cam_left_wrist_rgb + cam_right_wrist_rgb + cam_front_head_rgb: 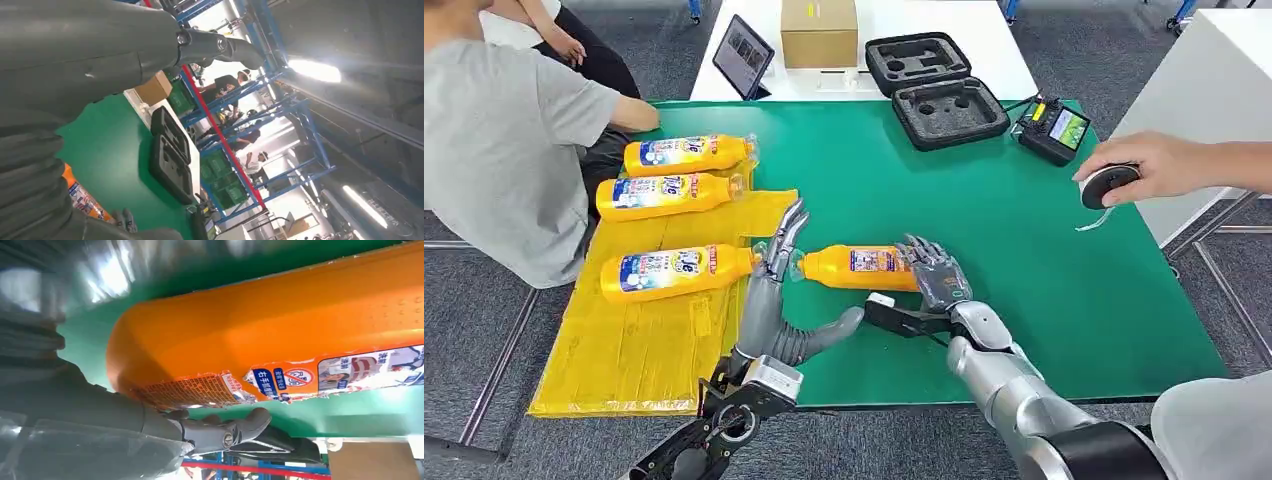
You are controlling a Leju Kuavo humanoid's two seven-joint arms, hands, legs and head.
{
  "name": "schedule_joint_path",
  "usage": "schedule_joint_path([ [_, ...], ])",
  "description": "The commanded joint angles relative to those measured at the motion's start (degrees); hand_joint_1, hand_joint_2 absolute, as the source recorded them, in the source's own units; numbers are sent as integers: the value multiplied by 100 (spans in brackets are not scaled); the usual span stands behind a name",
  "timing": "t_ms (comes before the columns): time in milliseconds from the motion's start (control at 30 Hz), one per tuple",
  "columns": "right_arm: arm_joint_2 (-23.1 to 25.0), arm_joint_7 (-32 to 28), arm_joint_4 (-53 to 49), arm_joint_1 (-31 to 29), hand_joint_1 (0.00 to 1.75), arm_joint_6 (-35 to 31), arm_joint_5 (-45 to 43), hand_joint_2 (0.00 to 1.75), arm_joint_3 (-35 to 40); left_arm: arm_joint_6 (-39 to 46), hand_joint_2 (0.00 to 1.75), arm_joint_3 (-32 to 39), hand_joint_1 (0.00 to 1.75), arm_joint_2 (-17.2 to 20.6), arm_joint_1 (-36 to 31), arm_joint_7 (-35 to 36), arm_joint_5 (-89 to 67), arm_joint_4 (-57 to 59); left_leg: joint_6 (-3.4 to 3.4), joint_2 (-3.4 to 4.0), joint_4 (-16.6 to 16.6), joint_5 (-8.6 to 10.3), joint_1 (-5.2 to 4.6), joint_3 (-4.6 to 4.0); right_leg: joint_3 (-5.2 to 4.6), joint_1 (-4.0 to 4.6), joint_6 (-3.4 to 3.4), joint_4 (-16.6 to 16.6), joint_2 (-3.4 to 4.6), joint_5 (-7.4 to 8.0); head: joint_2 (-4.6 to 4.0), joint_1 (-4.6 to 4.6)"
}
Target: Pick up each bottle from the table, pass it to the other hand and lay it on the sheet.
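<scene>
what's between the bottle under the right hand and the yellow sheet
Only the left hand, raised beside the bottle's cap end, between it and the yellow sheet. That suits the handover. The right hand is open over the bottle's base; the sheet's near part looks free.

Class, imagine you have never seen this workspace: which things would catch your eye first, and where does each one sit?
First, the orange bottle lying mid-table on the green mat, its base end under the right hand while the open left hand reaches toward its neck. Next, three more orange bottles lie on the yellow sheet at the table's left. An open black foam case sits at the far edge.
</scene>
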Motion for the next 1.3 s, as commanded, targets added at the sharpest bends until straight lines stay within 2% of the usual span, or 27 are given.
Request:
schedule_joint_path([
  [33,-54,143,309,-110,0,74,87,175,35,-13,175,-83,0,142,-115,19,12,194,-7,-7,-3,-7,2,24,24,0,-5,-2,1,-8,0,0],
  [333,-58,206,293,-136,0,45,123,175,65,-13,175,-70,0,136,-121,19,-6,199,-6,-5,-3,-4,1,17,17,0,-4,-2,1,-5,0,0],
  [433,-85,306,374,-203,0,513,119,175,67,-13,175,-102,0,163,-110,19,-9,170,-7,-4,-3,-7,1,26,25,-1,-5,-1,4,-8,0,0],
  [467,-99,306,332,-191,26,558,111,175,62,-13,175,-102,0,158,-123,19,-6,170,-5,-5,-3,-5,-1,19,18,-2,-4,-1,2,-6,0,2],
  [500,-98,280,330,-192,173,609,79,175,38,-13,175,-89,0,151,-126,19,-17,170,-7,-6,-4,-7,-1,25,24,-2,-5,-1,3,-8,0,0],
  [867,-62,417,349,-158,175,1125,104,175,-35,-13,175,-37,0,209,19,19,-127,100,-7,-7,-9,-3,2,37,36,1,-5,-8,-1,-4,0,2],
  [1267,-43,457,348,-126,175,1159,71,175,-67,-13,175,-26,0,210,17,19,-134,123,-7,-11,-9,-3,3,60,61,1,-5,-10,-4,-4,0,2],
  [1300,-43,457,348,-126,166,1159,71,175,-67,-13,175,-26,0,210,17,19,-134,123,-5,-9,-6,-2,4,54,57,2,-4,-8,-4,-2,0,2],
])
